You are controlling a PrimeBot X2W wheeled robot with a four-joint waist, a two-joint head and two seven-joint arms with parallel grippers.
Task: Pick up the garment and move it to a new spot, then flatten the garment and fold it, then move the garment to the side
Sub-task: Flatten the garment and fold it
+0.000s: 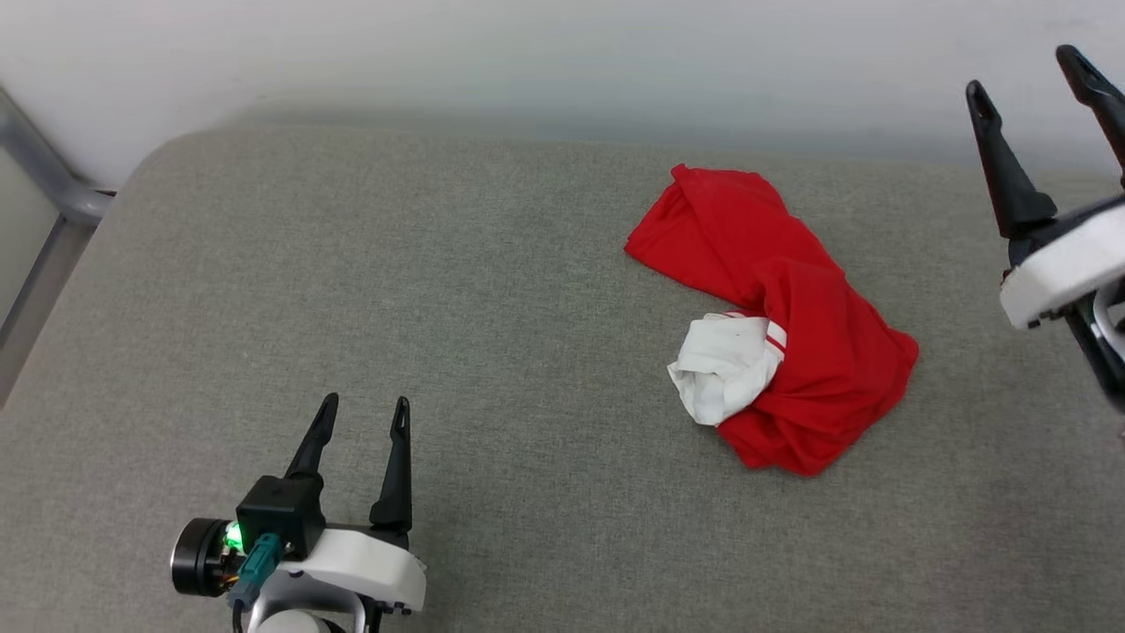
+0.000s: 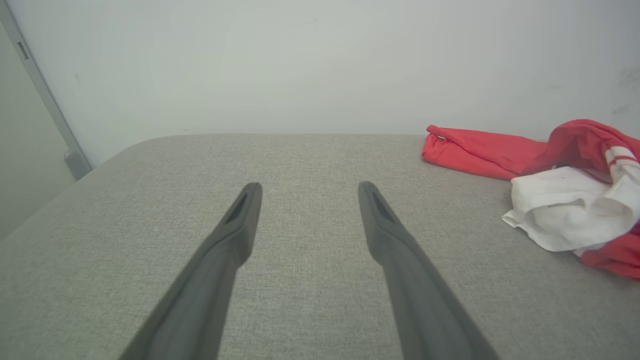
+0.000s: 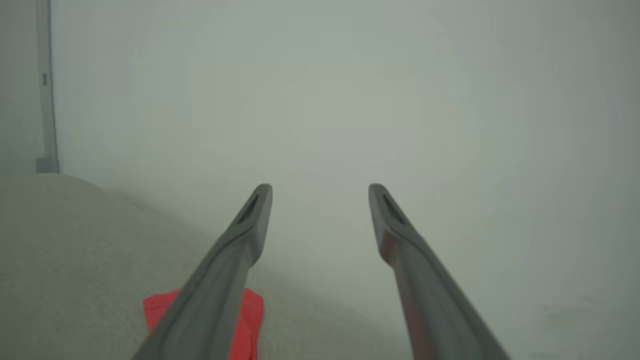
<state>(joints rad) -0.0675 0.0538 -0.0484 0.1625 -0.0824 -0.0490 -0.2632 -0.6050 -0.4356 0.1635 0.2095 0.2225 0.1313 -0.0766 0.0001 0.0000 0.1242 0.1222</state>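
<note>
The garment [image 1: 782,325] lies crumpled on the grey cushioned surface [image 1: 439,308], right of centre: a red heap with a white sleeve bunched on its near left side. In the left wrist view the garment [image 2: 565,185] sits at the right edge. My left gripper [image 1: 362,422] rests low at the lower left, open and empty, well to the left of the garment. At the right edge my right gripper [image 1: 1028,79] is raised, open and empty, pointing toward the wall. In the right wrist view a red corner of the garment [image 3: 252,312] peeks from under the left finger.
A pale wall [image 1: 562,53] runs along the far edge of the surface. A grey metal frame [image 1: 48,185] stands at the far left corner. The surface has a rounded far-left corner [image 1: 167,145].
</note>
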